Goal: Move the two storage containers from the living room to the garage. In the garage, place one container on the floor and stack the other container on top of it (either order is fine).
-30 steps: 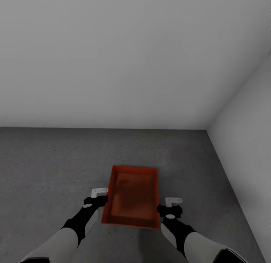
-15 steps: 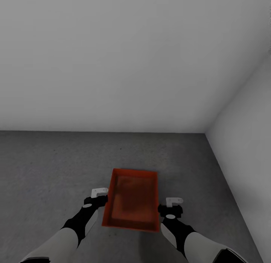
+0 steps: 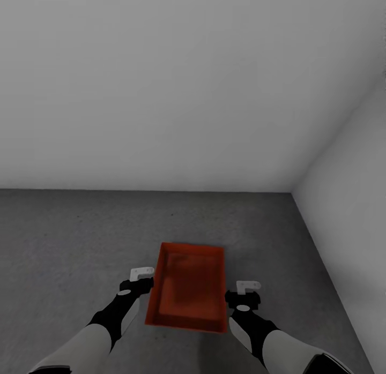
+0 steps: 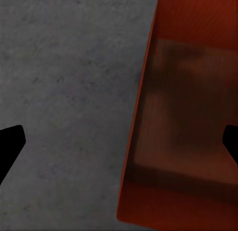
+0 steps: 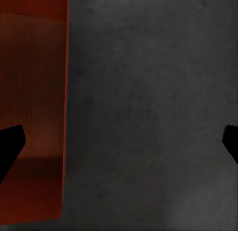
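Both arms reach forward and down from the bottom of the head view, white upper sleeves giving way to black forearms and wrists, each ending in a pale bracket-like gripper part. The left gripper [image 3: 142, 273] sits at the left long side of the container, the right gripper [image 3: 247, 286] at its right long side, a little nearer the robot than the left one. Both wrists are roughly level, angled slightly inward.

In the left wrist view the two dark fingertips [image 4: 10, 147] stand wide apart at opposite edges of the picture, one over bare floor and one over the container's inside, so this gripper is spread open and grips nothing. The right wrist view shows the same wide spread of its fingertips [image 5: 10, 144], one near the container's wall and one over floor, with nothing clamped between them.

Between the two grippers lies the orange-red rectangular open-top storage container [image 3: 188, 287], its long axis pointing away from the robot, its thin walls upright. Whether either gripper touches its wall cannot be told. It rests on the dark grey speckled concrete floor [image 3: 75, 240].

Beyond it the floor runs to plain white walls [image 3: 177, 90] that meet in a corner at the far right.
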### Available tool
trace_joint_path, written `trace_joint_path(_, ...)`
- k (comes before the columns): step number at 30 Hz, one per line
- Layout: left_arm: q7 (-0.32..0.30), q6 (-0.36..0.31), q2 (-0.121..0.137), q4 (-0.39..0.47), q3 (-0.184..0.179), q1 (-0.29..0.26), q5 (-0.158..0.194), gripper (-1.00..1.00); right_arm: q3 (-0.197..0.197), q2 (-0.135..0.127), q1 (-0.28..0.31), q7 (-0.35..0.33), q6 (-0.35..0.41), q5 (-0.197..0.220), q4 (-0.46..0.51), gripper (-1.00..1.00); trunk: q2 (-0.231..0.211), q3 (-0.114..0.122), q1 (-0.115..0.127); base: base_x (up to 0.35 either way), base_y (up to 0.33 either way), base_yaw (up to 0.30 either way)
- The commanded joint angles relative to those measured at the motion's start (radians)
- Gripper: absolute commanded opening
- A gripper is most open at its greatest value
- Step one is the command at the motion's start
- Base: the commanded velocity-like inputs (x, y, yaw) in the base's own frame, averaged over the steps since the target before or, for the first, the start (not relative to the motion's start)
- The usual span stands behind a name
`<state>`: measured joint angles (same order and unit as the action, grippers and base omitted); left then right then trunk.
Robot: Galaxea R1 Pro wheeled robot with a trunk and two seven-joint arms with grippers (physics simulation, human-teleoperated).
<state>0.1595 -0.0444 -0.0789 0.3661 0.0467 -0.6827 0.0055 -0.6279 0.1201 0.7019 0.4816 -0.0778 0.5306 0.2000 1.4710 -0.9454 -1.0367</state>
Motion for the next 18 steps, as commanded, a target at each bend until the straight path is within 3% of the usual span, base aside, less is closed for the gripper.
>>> trace_joint_path(1,0.000,-0.005,-0.001,0.002,0.005,0.000,0.001,1.00,-0.007,0.000,0.001,0.003,-0.005,0.011,-0.001,1.00,-0.007,0.003,0.004,0.000,0.000,0.000)
trace_joint_path(18,0.001,-0.005,-0.001,0.001,0.004,0.000,0.001,1.00,-0.009,0.003,0.001,-0.002,-0.006,0.008,-0.001,1.00,-0.126,0.066,0.069,0.000,0.000,0.000)
